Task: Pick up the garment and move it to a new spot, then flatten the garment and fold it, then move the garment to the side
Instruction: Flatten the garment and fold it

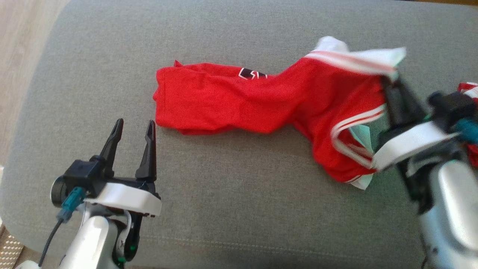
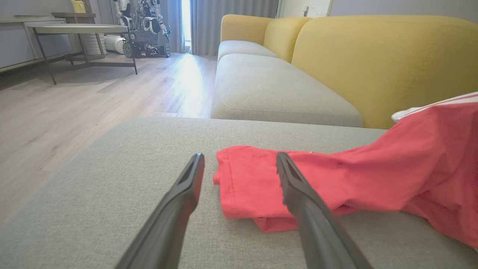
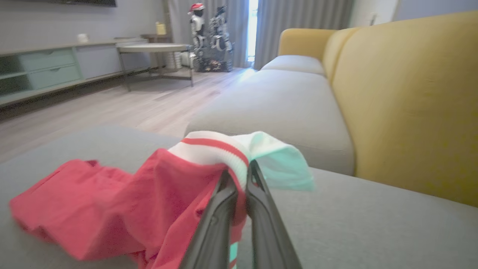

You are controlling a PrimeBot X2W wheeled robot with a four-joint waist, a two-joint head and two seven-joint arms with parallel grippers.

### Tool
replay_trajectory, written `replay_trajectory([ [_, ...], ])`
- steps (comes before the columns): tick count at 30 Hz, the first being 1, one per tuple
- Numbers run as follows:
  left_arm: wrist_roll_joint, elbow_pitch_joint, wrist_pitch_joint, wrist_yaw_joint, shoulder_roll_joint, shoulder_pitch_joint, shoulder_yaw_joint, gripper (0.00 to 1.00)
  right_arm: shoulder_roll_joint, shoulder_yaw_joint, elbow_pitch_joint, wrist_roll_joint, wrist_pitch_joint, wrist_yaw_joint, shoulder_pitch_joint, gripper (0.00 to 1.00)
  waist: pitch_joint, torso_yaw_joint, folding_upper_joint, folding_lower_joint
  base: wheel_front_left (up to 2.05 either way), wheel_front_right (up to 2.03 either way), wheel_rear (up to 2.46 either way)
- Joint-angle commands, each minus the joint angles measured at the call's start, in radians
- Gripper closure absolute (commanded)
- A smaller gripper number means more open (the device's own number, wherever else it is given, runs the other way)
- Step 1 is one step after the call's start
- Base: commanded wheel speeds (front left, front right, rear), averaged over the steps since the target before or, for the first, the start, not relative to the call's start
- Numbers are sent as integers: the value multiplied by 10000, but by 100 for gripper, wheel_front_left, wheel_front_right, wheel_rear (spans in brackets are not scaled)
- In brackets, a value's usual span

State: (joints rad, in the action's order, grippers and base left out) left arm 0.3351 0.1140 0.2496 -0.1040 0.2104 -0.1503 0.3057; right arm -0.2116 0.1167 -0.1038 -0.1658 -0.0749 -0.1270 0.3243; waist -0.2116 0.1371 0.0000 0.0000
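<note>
So, the big grey cushion [image 1: 239, 209] is carrying everything, and the red garment [image 1: 231, 97] is lying stretched across its middle, with the white-striped end lifting off the fabric on the right. The right gripper [image 3: 240, 171] is pinching that striped hem, its fingers [image 3: 261, 213] clenching tight on the cloth. The left gripper [image 1: 135, 123] is pointing at the garment's other end from just beside it, fingers spread wide and gripping nothing.

A home's living room: yellow sofa [image 2: 373, 63], wood floor [image 2: 74, 108], grey curtains [image 2: 231, 15], perhaps a low sideboard [image 3: 48, 71].
</note>
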Motion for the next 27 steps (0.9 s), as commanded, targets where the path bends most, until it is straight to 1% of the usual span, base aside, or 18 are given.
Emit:
replay_trajectory([
  [1,-82,-333,121,45,109,-452,-476,0,-70,434,427,60,-161,-37,-309,100,-37,-37,0,0,0,0,0],
  [4,-116,-374,121,69,67,-461,-500,0,-108,1056,591,74,-722,-37,-1191,100,-116,-102,0,0,0,0,0],
  [7,-140,-362,121,121,51,-495,-539,0,-66,1415,602,-117,-1286,-37,-2117,100,-182,-191,0,0,0,0,0],
  [12,-185,-296,121,206,53,-533,-595,0,105,1371,662,-316,-2047,-37,-3256,100,-203,-381,0,0,0,0,0],
  [15,-211,-278,121,228,42,-547,-619,0,286,1055,751,-293,-2293,-37,-3651,100,-195,-459,0,0,0,0,0],
  [17,-227,-274,121,251,31,-565,-620,0,425,625,744,-89,-2392,-37,-3814,100,-202,-486,0,0,0,0,0],
  [22,-258,-272,122,280,23,-565,-649,0,823,-431,844,414,-2274,-37,-3875,100,-204,-528,0,0,0,0,0],
  [24,-258,-268,122,275,22,-540,-674,0,887,-816,896,588,-2276,-37,-3841,100,-174,-551,0,0,0,0,0],
  [27,-254,-250,122,280,16,-520,-692,0,911,-973,955,676,-2327,-37,-3837,100,-143,-551,0,0,0,0,0],
])
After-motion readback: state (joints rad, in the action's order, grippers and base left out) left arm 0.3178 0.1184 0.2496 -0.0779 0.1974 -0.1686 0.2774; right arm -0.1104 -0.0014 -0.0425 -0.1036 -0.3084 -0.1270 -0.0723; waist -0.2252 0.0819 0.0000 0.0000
